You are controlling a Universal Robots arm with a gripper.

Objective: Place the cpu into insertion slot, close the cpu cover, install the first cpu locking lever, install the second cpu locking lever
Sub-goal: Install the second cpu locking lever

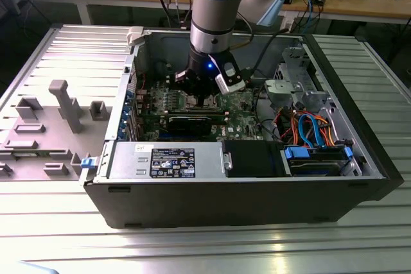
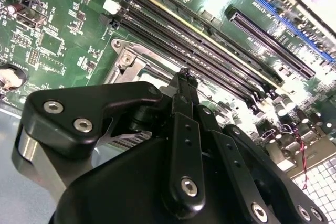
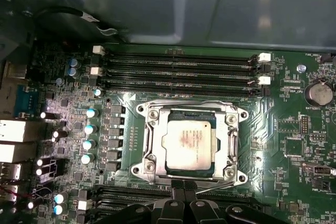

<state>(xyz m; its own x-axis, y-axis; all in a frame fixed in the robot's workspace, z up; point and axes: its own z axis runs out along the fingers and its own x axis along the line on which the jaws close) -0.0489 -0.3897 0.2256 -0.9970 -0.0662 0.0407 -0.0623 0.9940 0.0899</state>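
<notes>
Small flat square cpu [image 3: 187, 142] with silvery-grey metal top: seated in the square insertion slot [image 3: 173, 169] on the green circuit board [image 3: 294, 145], as seen in the first wrist view. Thin silvery metal cpu cover [image 3: 190, 113], a frame with a large window: lying flat around the chip. Long narrow black memory slots [image 3: 178, 72]: just beside the socket on the side away from the claw.

Black claw [image 3: 184, 188]: fingertips pressed together, gripping nothing visible, poised at the socket edge nearest the camera. Second wrist view: same claw [image 2: 184, 77] from behind, tips together just above the socket frame. Exterior view: arm lowered into the open black computer case [image 1: 257, 203] on the ribbed metal counter [image 1: 212, 248].
</notes>
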